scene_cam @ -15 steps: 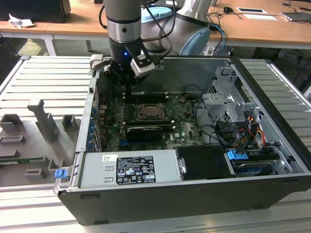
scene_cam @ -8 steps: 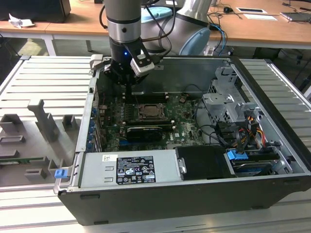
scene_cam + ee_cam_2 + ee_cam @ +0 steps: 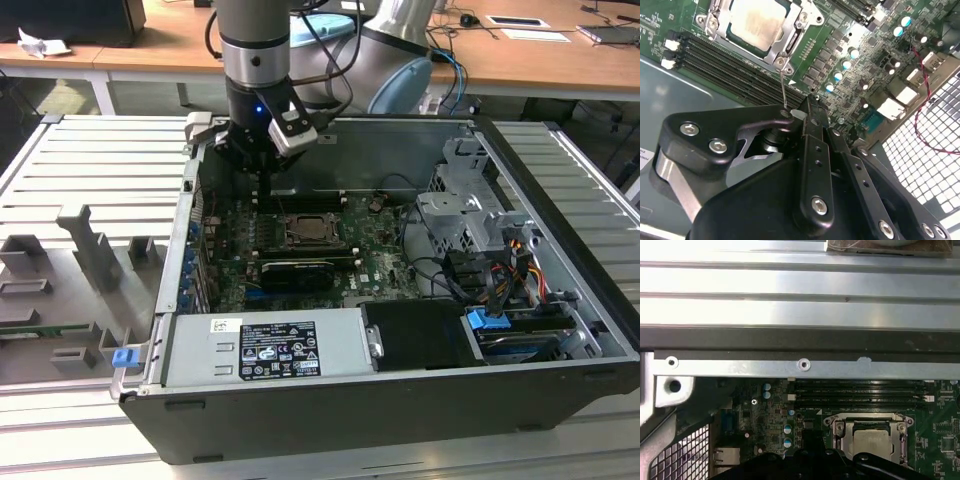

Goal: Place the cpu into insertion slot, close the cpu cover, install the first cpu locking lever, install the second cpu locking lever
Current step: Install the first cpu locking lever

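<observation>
The cpu [image 3: 756,24] sits flat in the insertion slot [image 3: 310,229] on the green motherboard [image 3: 385,250], its silver top showing through the square cut-out of the cpu cover [image 3: 786,36], which lies closed down around it. A thin wire locking lever [image 3: 783,90] rises from the corner of the cover nearest the gripper and runs up to the gripper's tip. Beside the cover run four black memory slots [image 3: 735,72] (all lying parallel), and past them stand small blue-capped capacitors [image 3: 846,64] and the rear port block [image 3: 895,102]. In the exterior view a long black card [image 3: 298,270] lies just in front of the cover, and the power supply [image 3: 265,350] fills the case's near edge. The gripper [image 3: 799,112] hangs over the back of the open computer case [image 3: 560,290], pointing straight down, behind the cover; its black fingers [image 3: 812,150] are pinched together on the lever's upper end.
</observation>
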Motion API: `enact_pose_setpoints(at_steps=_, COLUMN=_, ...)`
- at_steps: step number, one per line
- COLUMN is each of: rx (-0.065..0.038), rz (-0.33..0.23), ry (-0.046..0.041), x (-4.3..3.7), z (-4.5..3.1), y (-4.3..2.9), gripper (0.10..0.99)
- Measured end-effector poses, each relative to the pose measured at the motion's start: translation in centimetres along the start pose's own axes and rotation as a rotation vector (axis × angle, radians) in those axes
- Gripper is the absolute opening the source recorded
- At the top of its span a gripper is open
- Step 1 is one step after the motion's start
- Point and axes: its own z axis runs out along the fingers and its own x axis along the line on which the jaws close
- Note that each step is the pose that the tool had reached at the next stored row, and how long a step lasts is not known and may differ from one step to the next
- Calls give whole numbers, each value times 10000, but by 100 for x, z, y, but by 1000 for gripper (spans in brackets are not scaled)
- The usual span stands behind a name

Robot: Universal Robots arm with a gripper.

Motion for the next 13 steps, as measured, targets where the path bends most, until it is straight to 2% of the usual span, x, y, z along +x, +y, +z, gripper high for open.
enact_pose_setpoints(at_steps=6, rx=-1, rz=0, ry=0, x=-1, z=6, y=57, gripper=110)
enact_pose_setpoints(at_steps=13, rx=0, rz=1, ry=0, x=-59, z=10, y=66, gripper=110)
